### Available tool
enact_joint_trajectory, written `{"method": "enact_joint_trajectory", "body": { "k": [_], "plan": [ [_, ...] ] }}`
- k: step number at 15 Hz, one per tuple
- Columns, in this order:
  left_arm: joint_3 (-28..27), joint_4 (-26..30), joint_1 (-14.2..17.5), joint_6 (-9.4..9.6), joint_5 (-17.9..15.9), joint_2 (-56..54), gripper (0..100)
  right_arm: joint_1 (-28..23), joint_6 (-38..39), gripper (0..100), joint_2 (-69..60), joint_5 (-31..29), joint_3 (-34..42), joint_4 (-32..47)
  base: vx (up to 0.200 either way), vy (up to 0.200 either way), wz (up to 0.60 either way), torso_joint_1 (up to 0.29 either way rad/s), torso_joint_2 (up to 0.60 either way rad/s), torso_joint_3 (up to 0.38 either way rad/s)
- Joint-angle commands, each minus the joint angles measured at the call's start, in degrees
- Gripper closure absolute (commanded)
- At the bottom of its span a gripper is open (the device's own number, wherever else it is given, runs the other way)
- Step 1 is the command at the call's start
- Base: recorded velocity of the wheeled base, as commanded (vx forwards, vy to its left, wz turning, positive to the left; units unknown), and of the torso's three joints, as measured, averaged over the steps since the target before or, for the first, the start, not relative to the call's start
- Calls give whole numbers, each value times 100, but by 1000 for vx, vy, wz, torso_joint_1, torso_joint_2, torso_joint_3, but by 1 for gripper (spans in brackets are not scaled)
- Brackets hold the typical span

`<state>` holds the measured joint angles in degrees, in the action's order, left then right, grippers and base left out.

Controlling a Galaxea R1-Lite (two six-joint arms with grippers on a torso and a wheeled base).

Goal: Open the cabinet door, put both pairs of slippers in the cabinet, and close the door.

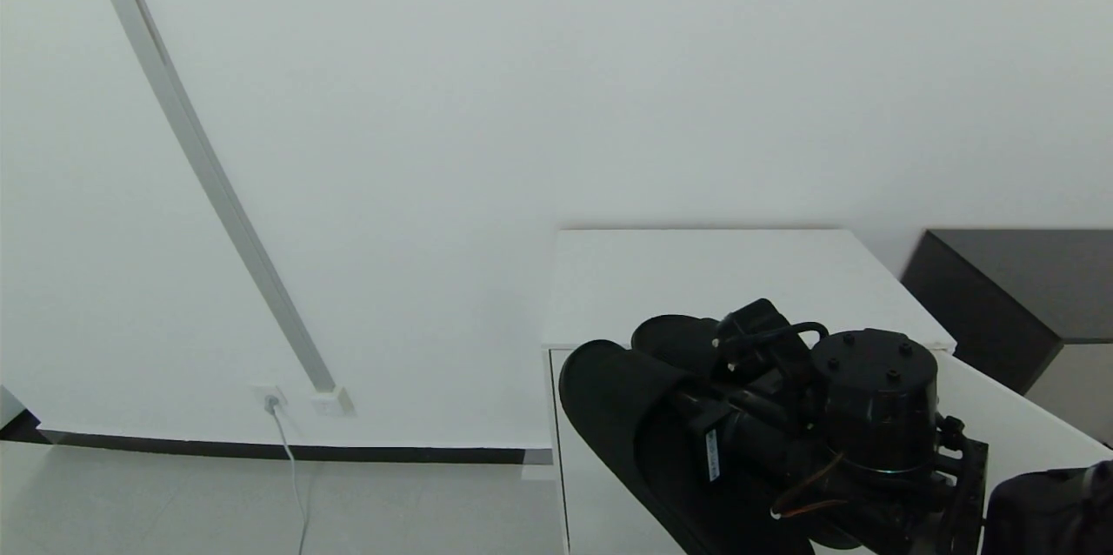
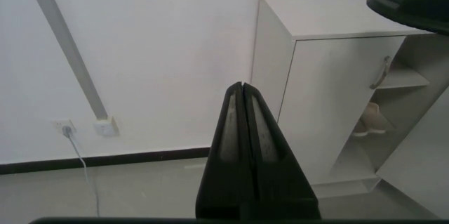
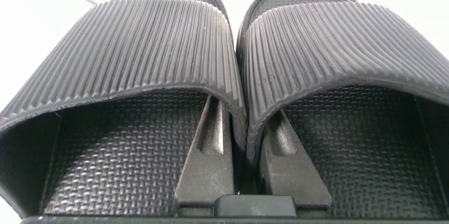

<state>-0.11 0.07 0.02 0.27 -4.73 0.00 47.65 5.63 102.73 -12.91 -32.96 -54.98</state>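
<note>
Gripping black slippers, right end effector sits inside.

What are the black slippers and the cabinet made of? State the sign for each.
Black slippers: likely rubber or foam plastic, matte; ribbed straps and a moulded textured footbed. Cabinet: probably laminated board, smooth matte white; flat panels with crisp edges.

I see the black slippers as matt rubber, straps ribbed, footbeds pebbled; the white cabinet looks smooth and matt, its handle metallic.
</note>
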Motion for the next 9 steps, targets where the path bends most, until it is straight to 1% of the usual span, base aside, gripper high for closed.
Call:
{"method": "enact_joint_trajectory", "body": {
  "k": [1, 9],
  "plan": [
    [2, 1, 6, 0, -2, 9, 100, -2, -1, 100, 10, -1, 9, -4, 0, -200, 0, -2, -2, 2],
    [2, 1, 6, -9, -2, 9, 100, -2, -1, 100, 19, -124, 18, -4, 0, -200, 0, 9, 5, 1]
  ]
}}
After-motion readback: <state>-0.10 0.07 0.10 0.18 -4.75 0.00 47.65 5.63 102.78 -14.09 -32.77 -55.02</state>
